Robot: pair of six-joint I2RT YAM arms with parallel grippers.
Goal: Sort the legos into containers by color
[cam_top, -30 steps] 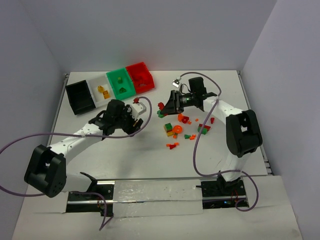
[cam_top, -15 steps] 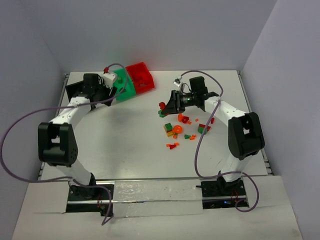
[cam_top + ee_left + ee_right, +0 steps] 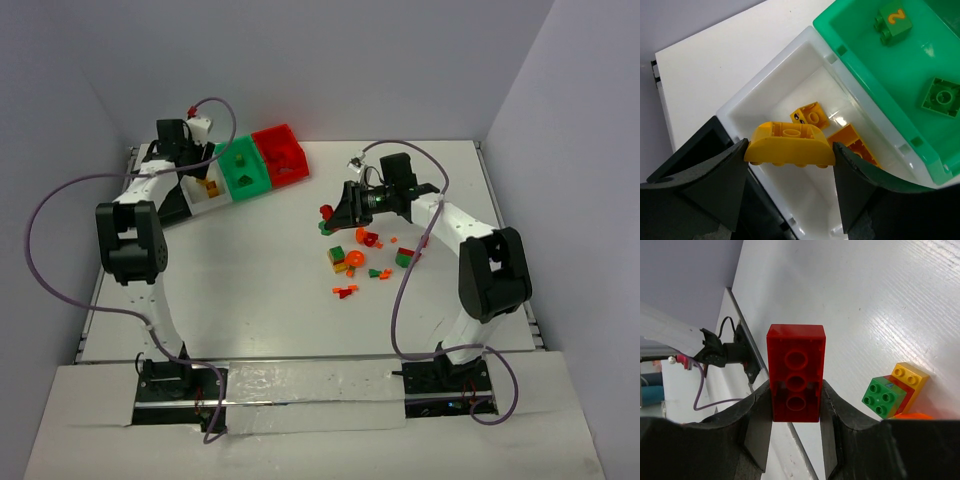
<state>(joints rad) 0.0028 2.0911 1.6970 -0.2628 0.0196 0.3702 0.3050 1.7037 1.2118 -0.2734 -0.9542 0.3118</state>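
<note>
drop-off: your left tool point(image 3: 790, 156) grips the yellow brick point(image 3: 790, 142) over the white bin point(image 3: 771, 80), so release next; your right tool point(image 3: 796, 392) clamps a red brick point(image 3: 796, 352).

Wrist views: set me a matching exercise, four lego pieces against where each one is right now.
Pieces
1. curved yellow plastic brick
2. long red plastic brick
3. green plastic brick printed with an orange 2
4. small square yellow plastic brick

Places
A. lying in the green plastic bin
B. clamped in the right end effector
C. lying in the white plastic bin
D. clamped in the left end effector

Pairs: 1-D, 2-B, 3-A, 4-C
</note>
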